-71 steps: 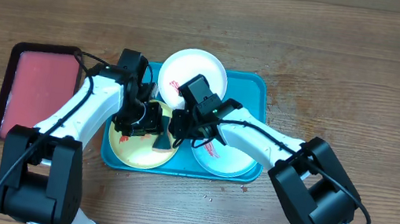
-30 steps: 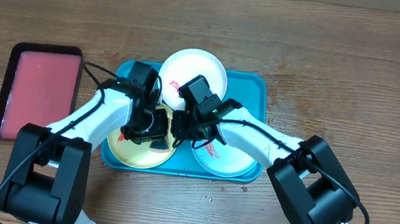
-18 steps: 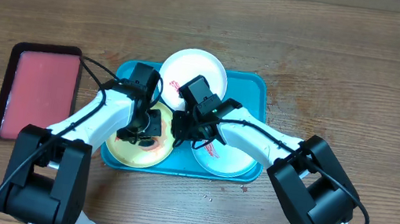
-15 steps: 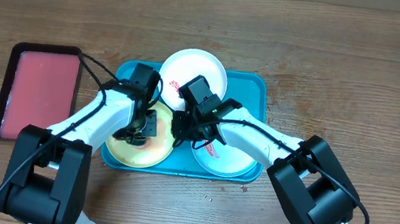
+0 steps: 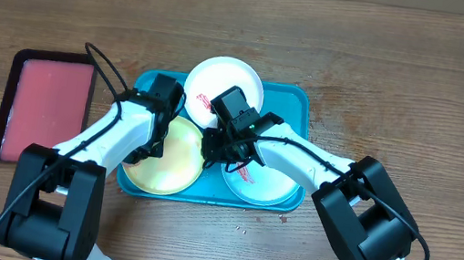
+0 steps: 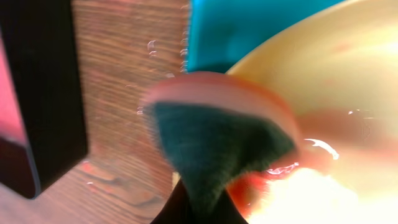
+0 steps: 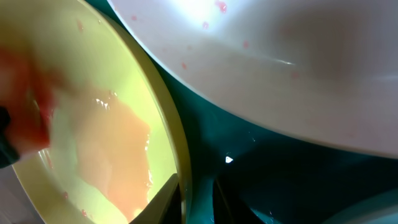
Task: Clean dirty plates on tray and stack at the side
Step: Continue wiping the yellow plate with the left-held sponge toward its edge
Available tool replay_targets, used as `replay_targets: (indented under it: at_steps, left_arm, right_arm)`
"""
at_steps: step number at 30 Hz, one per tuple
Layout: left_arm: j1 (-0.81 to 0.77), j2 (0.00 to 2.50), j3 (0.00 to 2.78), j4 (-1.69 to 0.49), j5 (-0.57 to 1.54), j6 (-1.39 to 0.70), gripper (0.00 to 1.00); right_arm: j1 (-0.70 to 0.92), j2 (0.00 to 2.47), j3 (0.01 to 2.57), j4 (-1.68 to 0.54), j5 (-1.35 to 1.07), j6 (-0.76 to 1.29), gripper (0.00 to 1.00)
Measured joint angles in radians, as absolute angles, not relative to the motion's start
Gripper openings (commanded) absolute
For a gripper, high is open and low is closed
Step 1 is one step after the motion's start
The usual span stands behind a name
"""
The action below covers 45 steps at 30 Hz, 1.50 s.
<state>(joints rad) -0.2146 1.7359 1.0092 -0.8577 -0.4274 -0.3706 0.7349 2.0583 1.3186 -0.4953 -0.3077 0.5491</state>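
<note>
The teal tray point(image 5: 296, 103) holds three plates. The white-rimmed plate point(image 5: 226, 78) lies at the back with a red smear. The light blue plate point(image 5: 265, 183) is at the front right, partly under my right arm. The yellow-green plate point(image 5: 168, 159) is at the front left; in the right wrist view point(image 7: 93, 118) it shows a wet pinkish film. My right gripper point(image 5: 216, 151) point(image 7: 196, 202) is part open at its right rim. My left gripper point(image 5: 151, 144) point(image 6: 199, 208) is shut on a green and pink sponge point(image 6: 211, 137) at the plate's left edge point(image 6: 323, 68).
A pink-red tray with a dark rim point(image 5: 42, 106) lies left of the teal tray; its dark rim shows in the left wrist view point(image 6: 43, 93). Wet drops lie on the wood between the trays. The white plate point(image 7: 280, 62) hangs close over the right gripper.
My left gripper has swept the sponge from the middle of the yellow-green plate to its left edge. The red smears there are now a pale film. The right gripper stayed part open.
</note>
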Motion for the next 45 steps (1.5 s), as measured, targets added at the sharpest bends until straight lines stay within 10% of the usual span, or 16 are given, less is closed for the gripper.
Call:
replay_targets:
  at_steps: [12, 45]
  left_arm:
    - [-0.219, 1.736, 1.048, -0.711, 0.100, -0.367, 0.04]
    - [-0.071, 1.740, 1.051, -0.919, -0.287, -0.413, 0.04]
  right_arm:
    - [0.734, 2.058, 1.319, -0.494, -0.307, 0.550, 0.16]
    - [0.747, 2.064, 1.319, -0.482, -0.329, 0.550, 0.17]
